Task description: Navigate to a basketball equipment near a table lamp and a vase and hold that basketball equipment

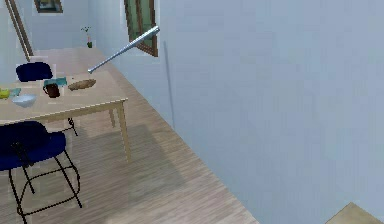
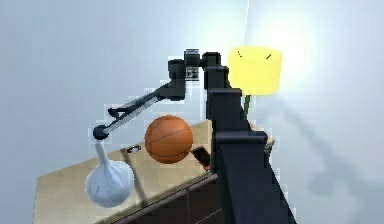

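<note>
In the arm side view an orange basketball (image 2: 168, 138) sits over the wooden dresser top (image 2: 65, 182); I cannot tell whether it rests on it. A pale blue vase (image 2: 108, 182) stands to its left, and a table lamp with a yellow shade (image 2: 255, 70) stands behind the arm. The dark arm (image 2: 240, 150) rises from the bottom edge. The gripper (image 2: 100, 131) slants down-left above the ball, and its far end lies at the vase's neck. I cannot tell whether it holds anything.
The forward view has a wooden dining table (image 1: 100, 105) with dishes on the left and dark blue chairs (image 1: 30, 145) around it. A pale wall (image 1: 270, 100) takes up the right. Wood floor runs between them. A wooden corner (image 1: 362, 213) shows at the bottom right.
</note>
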Available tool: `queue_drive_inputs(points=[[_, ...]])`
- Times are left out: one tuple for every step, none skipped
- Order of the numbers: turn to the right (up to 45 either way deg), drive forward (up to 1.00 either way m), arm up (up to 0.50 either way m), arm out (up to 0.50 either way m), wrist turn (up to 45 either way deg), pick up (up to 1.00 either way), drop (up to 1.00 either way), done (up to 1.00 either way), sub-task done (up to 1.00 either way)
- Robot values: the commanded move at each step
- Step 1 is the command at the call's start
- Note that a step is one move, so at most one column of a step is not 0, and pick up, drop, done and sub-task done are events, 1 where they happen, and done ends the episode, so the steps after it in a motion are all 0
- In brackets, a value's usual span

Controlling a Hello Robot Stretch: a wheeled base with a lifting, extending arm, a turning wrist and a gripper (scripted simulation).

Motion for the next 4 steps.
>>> queue_drive_inputs(points=[[0.0,0.00,0.00,0.00,45.0,0.00,0.00,0.00,0.00],[0.0,0.00,0.00,0.00,24.0,0.00,0.00,0.00,0.00],[0.0,0.00,-0.28,0.00,0.0,0.00,0.00,0.00,0.00],[0.0,0.00,0.00,0.00,0.0,1.00,0.00,0.00,0.00]])
